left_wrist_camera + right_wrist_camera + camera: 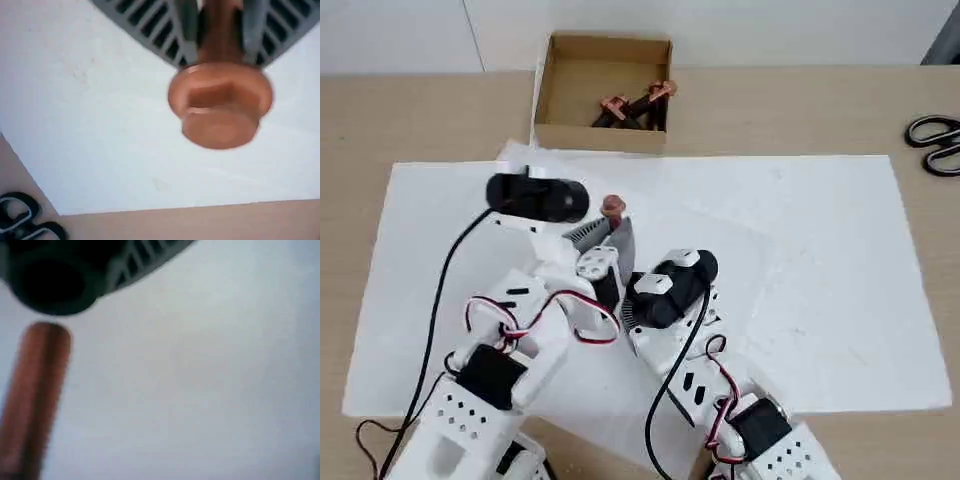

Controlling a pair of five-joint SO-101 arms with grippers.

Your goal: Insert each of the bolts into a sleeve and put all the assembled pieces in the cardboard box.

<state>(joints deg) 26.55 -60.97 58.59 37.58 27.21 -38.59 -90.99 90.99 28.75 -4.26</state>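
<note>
Copper-coloured, the bolt [220, 105] is pinched by its shank between the two grey ribbed fingers [150, 25] of the left hand [220, 37]. Its flanged hex head juts out past the fingertips, above the white sheet [800, 260]. From the high view we see this hand near the middle of the sheet's far half, with the bolt head on the side toward the box [552, 100].

The right hand [60, 275] grips a black sleeve [47, 287], which sits against a grey ribbed finger [135, 262]. We see the sleeve nearly end-on, its dark mouth turned toward the tip of the bolt's shank. The two are just beside each other, and a thin strip of white seems to show between them. The view is too blurred for us to tell whether they touch. In the high view both arms crowd together over the sheet, the right one tucked in just beside the left.

The cardboard box stands on the tabletop [420, 110], touching the sheet's far edge. Inside, assembled pieces [638, 105] lie in a small heap in one near corner, black sleeves with copper heads. Black-handled scissors [935, 143] lie on the bare wood, well apart from the arms.
</note>
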